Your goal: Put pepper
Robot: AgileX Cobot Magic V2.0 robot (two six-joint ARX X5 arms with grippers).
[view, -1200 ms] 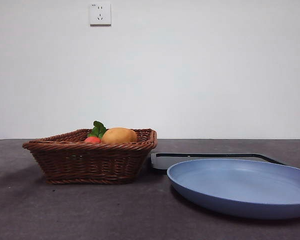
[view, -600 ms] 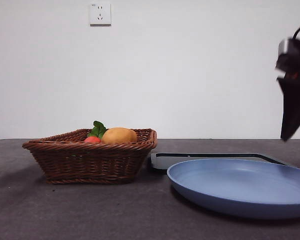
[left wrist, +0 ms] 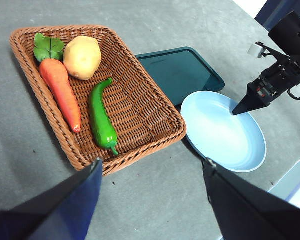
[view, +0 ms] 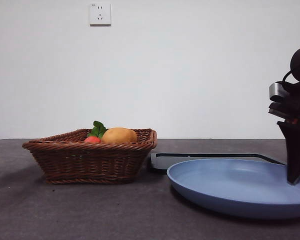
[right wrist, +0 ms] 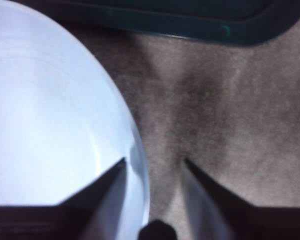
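Right wrist view: open right gripper [right wrist: 154, 161] apparently straddles plate [right wrist: 50, 110] rim.

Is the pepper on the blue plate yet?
No, the pepper lies in the wicker basket beside the carrot; the blue plate holds nothing.

— What am I looking at for the work surface?

— I see a table [left wrist: 155, 200] covered in a grey, slightly mottled cloth, running back to a white wall.

— And what sits directly on it?

— Three things. I have a brown wicker basket [left wrist: 155, 107] on one side, a dark green tray [left wrist: 177, 70] just beside it, and a pale blue plate [left wrist: 222, 132] nearer the front camera. From the left wrist view the plate's rim seems to overlap the tray's corner, though I cannot tell if they touch.
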